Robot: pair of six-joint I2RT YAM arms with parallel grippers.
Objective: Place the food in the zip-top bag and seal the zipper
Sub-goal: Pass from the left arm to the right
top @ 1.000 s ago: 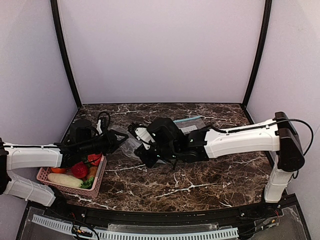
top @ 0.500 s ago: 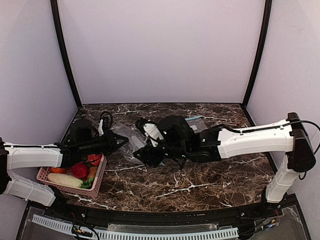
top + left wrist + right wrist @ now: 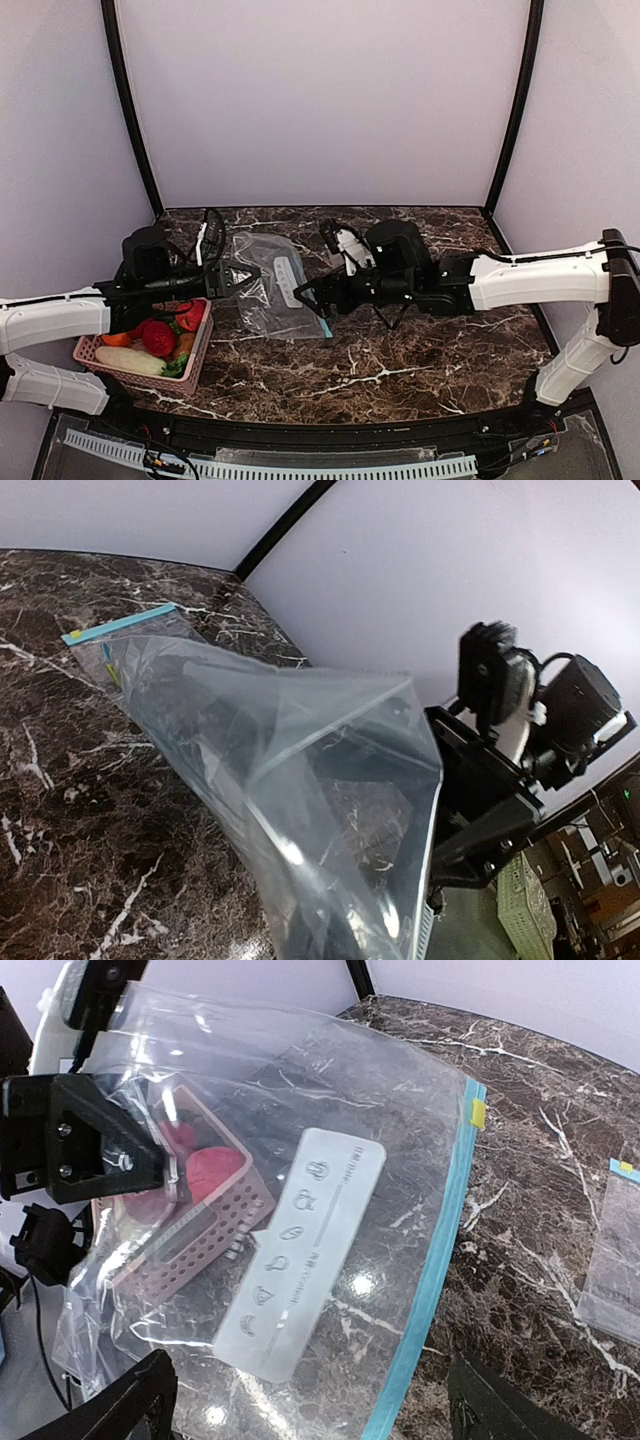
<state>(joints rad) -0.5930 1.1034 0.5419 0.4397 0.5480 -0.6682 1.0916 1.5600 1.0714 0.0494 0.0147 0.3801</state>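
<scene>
The clear zip-top bag (image 3: 268, 288) hangs spread between the arms, its white label (image 3: 300, 1260) facing up. Its teal zipper (image 3: 440, 1260) runs along the edge nearest my right gripper. My left gripper (image 3: 236, 276) is shut on the bag's opposite edge and holds it off the table; the film hides its fingers in the left wrist view. My right gripper (image 3: 312, 1418) is open just short of the zipper edge, touching nothing. The food (image 3: 158, 338) lies in the pink basket, a red piece, a long white piece (image 3: 128, 360) and green bits.
The pink basket (image 3: 196, 352) stands at the near left under my left arm and shows through the bag (image 3: 190, 1245). A second clear bag with a teal strip (image 3: 612, 1260) lies flat on the marble behind my right arm. Purple walls close in three sides.
My right gripper opened, let go of the bag and drew back to the right. My left gripper shut on the bag's edge and pulled it left, so the bag now hangs spread out.
</scene>
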